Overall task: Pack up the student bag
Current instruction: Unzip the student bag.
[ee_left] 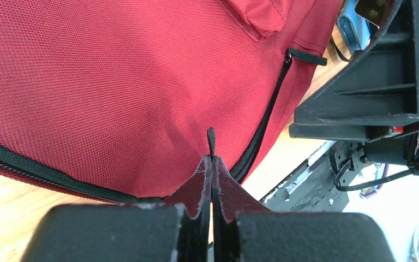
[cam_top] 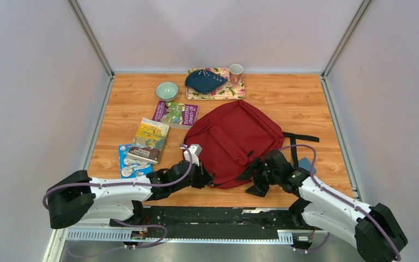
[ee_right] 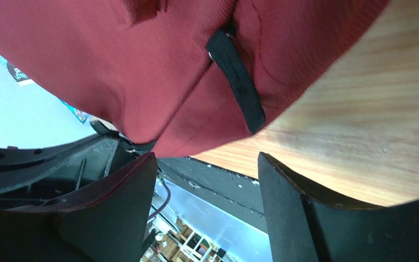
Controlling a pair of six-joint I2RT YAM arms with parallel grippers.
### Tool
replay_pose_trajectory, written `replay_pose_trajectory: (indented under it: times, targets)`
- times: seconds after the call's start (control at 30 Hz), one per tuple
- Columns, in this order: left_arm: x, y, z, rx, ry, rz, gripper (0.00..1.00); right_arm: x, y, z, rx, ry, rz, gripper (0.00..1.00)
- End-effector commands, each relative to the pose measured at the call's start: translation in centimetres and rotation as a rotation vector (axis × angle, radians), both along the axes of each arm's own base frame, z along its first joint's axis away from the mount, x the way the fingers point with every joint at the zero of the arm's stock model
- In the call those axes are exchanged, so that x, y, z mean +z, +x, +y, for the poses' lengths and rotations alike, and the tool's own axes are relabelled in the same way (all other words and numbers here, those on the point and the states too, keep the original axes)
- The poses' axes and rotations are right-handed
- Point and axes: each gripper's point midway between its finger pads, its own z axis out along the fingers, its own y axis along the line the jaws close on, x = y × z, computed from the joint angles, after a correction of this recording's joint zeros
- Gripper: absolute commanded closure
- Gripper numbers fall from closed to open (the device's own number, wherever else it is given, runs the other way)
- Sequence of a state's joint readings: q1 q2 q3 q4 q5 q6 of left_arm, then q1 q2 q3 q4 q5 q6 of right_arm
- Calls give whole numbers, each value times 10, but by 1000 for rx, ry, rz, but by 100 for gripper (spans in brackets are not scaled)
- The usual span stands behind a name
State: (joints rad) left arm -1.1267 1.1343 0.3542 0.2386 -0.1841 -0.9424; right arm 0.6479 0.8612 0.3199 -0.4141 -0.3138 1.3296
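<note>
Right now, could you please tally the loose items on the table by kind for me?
Backpack: 1
Books: 3
Bowl: 1
Blue cap: 1
Cup: 1
Tray: 1
Small blue item: 1
Total: 9

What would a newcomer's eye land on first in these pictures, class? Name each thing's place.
The dark red student bag fills the middle of the table. At its near edge the left gripper has its jaws shut on a black zipper pull, while the right gripper stands with jaws open. Books lie left of the bag.
</note>
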Motion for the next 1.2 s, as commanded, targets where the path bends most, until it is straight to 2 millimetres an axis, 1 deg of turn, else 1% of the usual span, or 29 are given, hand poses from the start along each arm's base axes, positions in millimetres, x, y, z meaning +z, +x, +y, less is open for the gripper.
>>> replay_pose_trajectory:
  times: [0.0,0.03,0.1,0.13,0.2,0.23,0.27,0.33,0.37,0.4,0.43,0.47,0.5,0.53,0.57,0.6,0.63,0.67,0.7,0.77,0.8,0.87,0.9,0.93,1.03,1.1,1.17]
  targets:
    - [18,0,-12,-38,-53,-38,100,21,31,20,-57,72,-78,30]
    - [19,0,-13,-42,-57,-41,100,16,33,20,-60,55,-66,30]
    - [20,-1,-13,-47,-58,-41,100,19,39,24,-62,55,-75,30]
    - [19,-2,-12,-49,-55,-39,100,14,41,25,-57,42,-68,31]
    - [21,-2,-12,-54,-57,-47,100,16,46,28,-53,41,-77,33]
    - [22,-2,-12,-54,-56,-48,100,11,46,28,-48,27,-68,35]
    - [22,-2,-12,-57,-55,-53,100,9,47,29,-43,20,-66,41]
    - [23,-2,-10,-56,-42,-59,100,9,52,30,-30,4,-90,50]
    - [24,0,-9,-60,-32,-71,100,9,55,28,5,-22,-132,62]
    - [25,2,-8,-51,-24,-82,100,11,56,26,10,-55,-135,70]
    - [23,2,-4,-48,-2,-85,100,9,61,19,-5,-96,-155,79]
    - [26,5,-3,-50,17,-103,100,10,62,16,6,-118,-173,97]
    - [25,9,1,-30,46,-117,100,10,62,13,8,-134,-181,100]
    - [18,9,10,-24,104,-111,100,15,64,11,9,-138,-209,100]
    - [22,13,11,-21,124,-134,100,17,65,9,30,-153,-237,100]
    - [17,16,21,1,173,-142,100,16,63,5,42,-174,-239,100]
    - [22,19,23,15,171,-161,100,21,65,4,50,-185,-263,100]
    - [19,22,32,36,216,-176,100,21,64,2,72,-200,-279,100]
    - [15,23,41,47,260,-175,100,20,61,-2,112,-223,-295,100]
    - [17,30,55,99,306,-206,100,17,55,-1,176,-224,-302,100]
    - [13,30,65,109,348,-206,100,12,51,-3,234,-240,-309,100]
    - [15,35,80,154,396,-234,100,6,44,-7,286,-261,-299,100]
    - [10,34,90,161,439,-230,100,2,41,-9,316,-276,-294,100]
    - [12,35,95,175,449,-238,100,0,40,-13,343,-298,-303,100]
    - [10,36,113,205,514,-251,100,-3,39,-22,381,-348,-318,100]
    - [11,36,122,224,540,-258,100,0,42,-27,389,-373,-335,100]
    - [13,37,126,238,539,-265,100,3,47,-31,403,-402,-365,100]
